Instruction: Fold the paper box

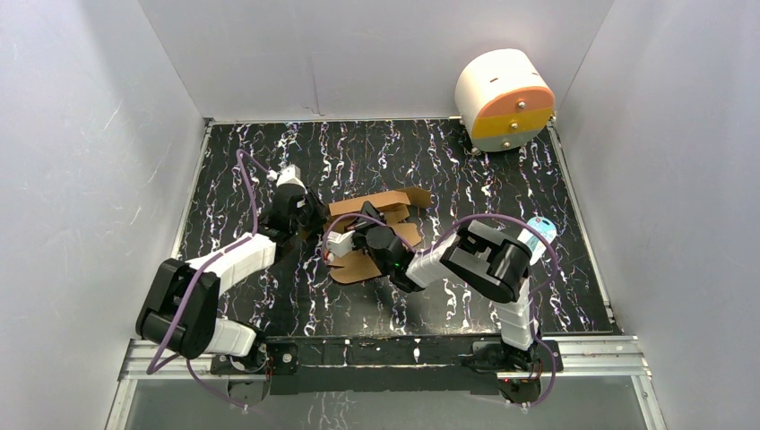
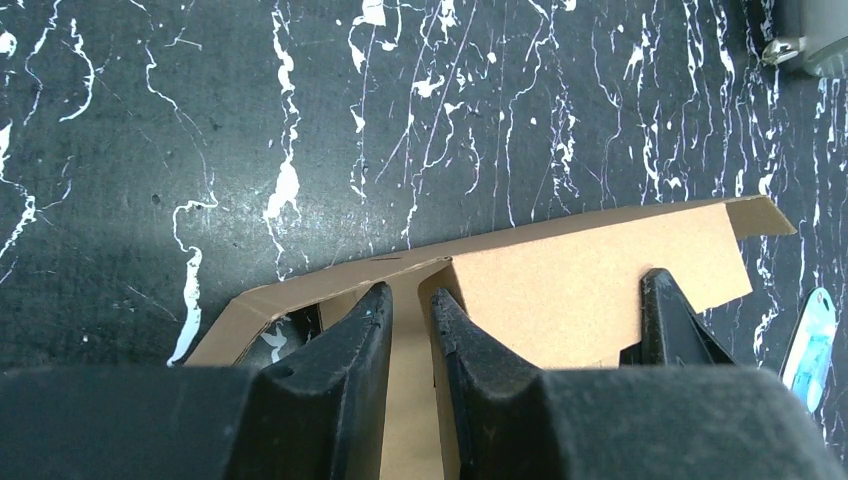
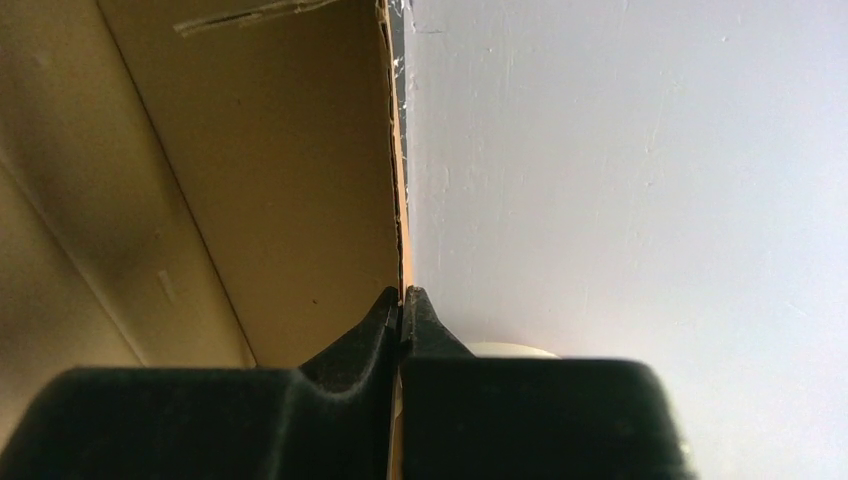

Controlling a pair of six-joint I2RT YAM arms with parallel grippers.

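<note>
Your right gripper (image 3: 402,300) is pressed together on the thin edge of a raised panel of the paper box (image 1: 360,267), which lies partly folded in the middle of the black marbled table (image 1: 502,170). Your left gripper (image 2: 407,305) sits at the box's left end, fingers narrowly apart with cardboard showing in the gap; you cannot tell whether they pinch it

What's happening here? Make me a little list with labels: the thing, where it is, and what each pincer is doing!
thing: brown cardboard, bent, not yet a box
where: middle of the black speckled table
right pincer: shut on a cardboard edge
left pincer: nearly closed at the cardboard; grip unclear
also there: white drum, far right corner
</note>
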